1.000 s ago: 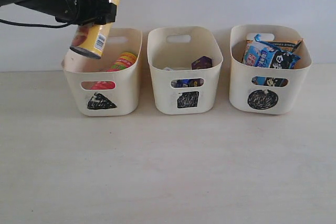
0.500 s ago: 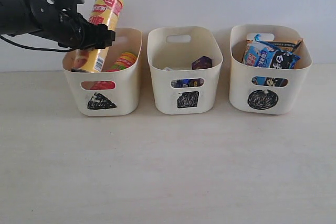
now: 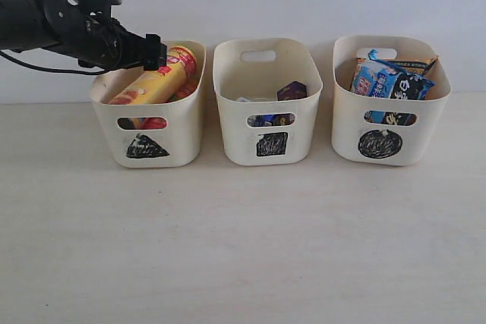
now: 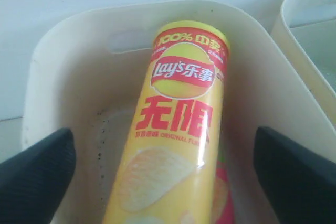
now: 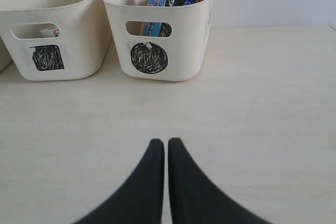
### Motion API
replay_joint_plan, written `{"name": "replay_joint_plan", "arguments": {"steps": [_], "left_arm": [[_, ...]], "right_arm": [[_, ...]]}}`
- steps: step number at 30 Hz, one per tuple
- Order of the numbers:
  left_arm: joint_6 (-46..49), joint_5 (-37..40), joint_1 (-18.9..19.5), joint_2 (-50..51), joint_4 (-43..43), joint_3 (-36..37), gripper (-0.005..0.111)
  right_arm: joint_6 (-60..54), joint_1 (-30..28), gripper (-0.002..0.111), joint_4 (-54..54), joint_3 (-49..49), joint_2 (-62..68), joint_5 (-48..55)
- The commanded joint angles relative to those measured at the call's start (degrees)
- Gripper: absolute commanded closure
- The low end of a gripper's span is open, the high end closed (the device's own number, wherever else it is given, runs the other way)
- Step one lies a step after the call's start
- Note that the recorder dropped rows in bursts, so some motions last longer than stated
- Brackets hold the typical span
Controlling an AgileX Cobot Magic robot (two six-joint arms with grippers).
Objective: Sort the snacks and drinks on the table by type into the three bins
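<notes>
The yellow chip tube (image 3: 156, 81) lies slanted in the triangle bin (image 3: 182, 130), its lid end against the far rim. A pink tube (image 4: 224, 195) shows beneath it. My left gripper (image 3: 150, 51) hovers over this bin, open; in the left wrist view its fingers (image 4: 39, 177) stand well clear of the yellow tube (image 4: 178, 145) on both sides. The square bin (image 3: 235, 134) holds a dark purple carton (image 3: 291, 90). The circle bin (image 3: 425, 130) holds a blue-black packet (image 3: 391, 81) and an orange packet (image 3: 421, 62). My right gripper (image 5: 166, 142) is shut and empty, low over the table (image 5: 262, 129).
The three bins stand in a row against the pale back wall. The left arm (image 3: 45, 20) reaches in from the left, above the triangle bin's rim. The right gripper does not show in the exterior view.
The yellow tube has left the left gripper and tipped from nearly upright to lying slanted in the triangle bin. The left jaws have spread wider. The right gripper has not moved.
</notes>
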Motion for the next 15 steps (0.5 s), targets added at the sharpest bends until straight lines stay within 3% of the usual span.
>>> {"name": "replay_joint_plan", "arguments": {"steps": [1,5,7,12,15], "left_arm": [[-0.6,-0.6,0.0,-0.9,-0.6,0.2,0.021],[-0.6,0.9,0.0,-3.8,-0.6,0.2,0.027],[-0.6,2.6,0.0,-5.3,0.0,0.2,0.043],[-0.1,7.8,0.0,-8.2,1.1,0.2,0.099],[0.7,9.8,0.0,-9.4,1.1,0.2,0.103]], "right_arm": [[0.1,0.1,0.109,0.0,0.3,-0.3,-0.4],[0.1,0.1,0.109,0.0,0.3,-0.3,-0.4],[0.1,0.1,0.109,0.0,0.3,-0.3,-0.4],[0.1,0.1,0.109,0.0,0.3,-0.3,-0.4],[0.1,0.1,0.109,0.0,0.3,-0.3,-0.4]]}}
